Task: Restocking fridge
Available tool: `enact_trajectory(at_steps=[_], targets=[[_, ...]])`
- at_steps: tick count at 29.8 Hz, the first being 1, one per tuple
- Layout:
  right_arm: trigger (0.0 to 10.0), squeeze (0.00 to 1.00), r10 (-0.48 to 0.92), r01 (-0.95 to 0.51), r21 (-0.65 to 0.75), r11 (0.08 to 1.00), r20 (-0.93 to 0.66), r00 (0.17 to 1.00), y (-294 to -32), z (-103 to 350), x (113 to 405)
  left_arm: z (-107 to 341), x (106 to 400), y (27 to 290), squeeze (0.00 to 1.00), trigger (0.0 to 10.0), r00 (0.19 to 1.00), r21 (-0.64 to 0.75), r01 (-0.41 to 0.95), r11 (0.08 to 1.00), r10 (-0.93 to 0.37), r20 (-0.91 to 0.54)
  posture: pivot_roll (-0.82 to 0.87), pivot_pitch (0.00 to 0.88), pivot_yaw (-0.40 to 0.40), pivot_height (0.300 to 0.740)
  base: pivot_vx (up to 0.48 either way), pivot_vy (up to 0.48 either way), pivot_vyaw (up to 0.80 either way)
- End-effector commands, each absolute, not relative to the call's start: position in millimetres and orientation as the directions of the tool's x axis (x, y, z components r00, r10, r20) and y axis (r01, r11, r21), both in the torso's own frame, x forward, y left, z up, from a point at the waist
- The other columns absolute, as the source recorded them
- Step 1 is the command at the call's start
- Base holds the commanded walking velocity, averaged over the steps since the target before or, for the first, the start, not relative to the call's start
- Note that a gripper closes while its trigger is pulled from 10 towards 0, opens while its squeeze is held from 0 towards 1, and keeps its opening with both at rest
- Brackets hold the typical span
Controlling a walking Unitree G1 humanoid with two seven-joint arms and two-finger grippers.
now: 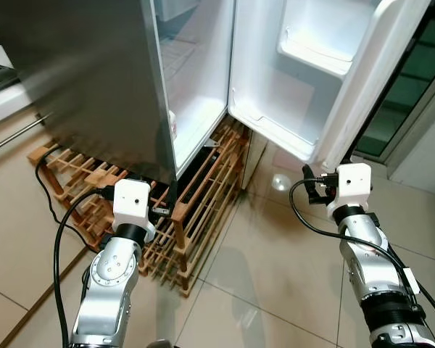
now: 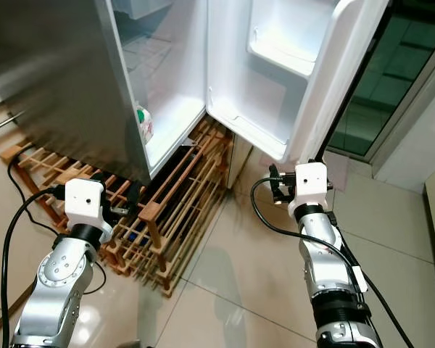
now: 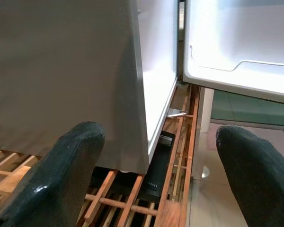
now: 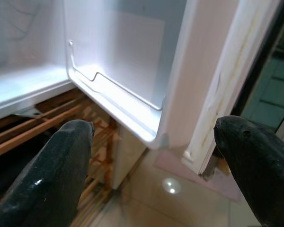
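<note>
Left eye view: tall grey-sided fridge (image 1: 94, 80) with white door (image 1: 326, 65) swung open, raised on slatted wooden pallet (image 1: 203, 196); black cable (image 1: 47, 196) trailing over beige floor tiles (image 1: 275, 275).

Right eye view: small white carton (image 2: 145, 123) on lowest inner shelf; 2 door bins bare.

Left wrist view: left gripper (image 3: 156, 175) spread wide, holding nothing, facing fridge's lower corner.

Right wrist view: right gripper (image 4: 154, 165) spread wide, holding nothing, below door's bottom edge.
</note>
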State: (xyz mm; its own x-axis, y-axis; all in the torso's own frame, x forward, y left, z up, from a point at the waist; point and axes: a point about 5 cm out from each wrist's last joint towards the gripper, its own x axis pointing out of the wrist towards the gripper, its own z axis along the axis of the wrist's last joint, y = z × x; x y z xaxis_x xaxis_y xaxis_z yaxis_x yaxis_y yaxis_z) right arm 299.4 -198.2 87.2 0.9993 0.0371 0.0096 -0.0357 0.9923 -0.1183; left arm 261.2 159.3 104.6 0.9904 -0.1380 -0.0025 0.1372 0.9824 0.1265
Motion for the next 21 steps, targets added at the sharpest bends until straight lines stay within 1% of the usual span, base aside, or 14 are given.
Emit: enact_trajectory(at_steps=[1,2,3,6,9,13,21], targets=[[10.0,0.00,0.062,-0.064,-0.093,0.994,-0.025,0.998,-195.1,79.5,289.0,103.7,263.2,162.2,0.00,10.0,0.990,0.157,0.144,0.977,-0.142,-0.022,0.01,0.000,-0.023,0.731,0.000,0.000,0.00],[10.0,0.00,0.062,-0.064,-0.093,0.994,-0.025,0.998,-195.1,79.5,289.0,103.7,263.2,162.2,0.00,10.0,0.990,0.157,0.144,0.977,-0.142,-0.022,0.01,0.000,-0.023,0.731,0.000,0.000,0.00],[10.0,0.00,0.075,-0.079,-0.087,0.993,-0.042,0.996,-192.2,73.5,280.2,104.4,263.8,164.1,0.00,10.0,0.991,0.148,0.137,0.979,-0.136,-0.019,0.01,0.000,-0.023,0.731,0.000,0.000,0.00],[10.0,0.00,0.074,-0.079,-0.073,0.994,-0.064,0.995,-190.2,67.0,272.0,105.1,263.6,164.8,0.00,10.0,0.992,0.129,0.129,0.983,-0.128,-0.017,0.00,0.000,-0.019,0.731,0.000,0.000,0.00],[10.0,0.00,0.087,-0.091,-0.062,0.994,-0.069,0.994,-184.4,64.6,268.0,104.8,263.2,160.4,0.00,10.0,0.992,0.089,0.129,0.988,-0.128,-0.018,-0.01,0.000,-0.013,0.731,0.000,-0.480,0.00],[10.0,0.00,0.110,-0.115,-0.076,0.990,-0.072,0.991,-179.1,66.8,267.7,105.9,263.5,156.8,0.00,10.0,0.991,0.082,0.131,0.988,-0.131,-0.013,0.00,0.000,-0.013,0.731,0.000,-0.480,0.59],[10.0,0.00,0.117,-0.123,-0.082,0.989,-0.074,0.990,-180.3,70.6,274.0,105.0,264.6,156.9,0.00,10.0,0.994,0.062,0.109,0.992,-0.108,-0.025,0.00,0.000,-0.018,0.731,0.000,-0.471,0.53]])
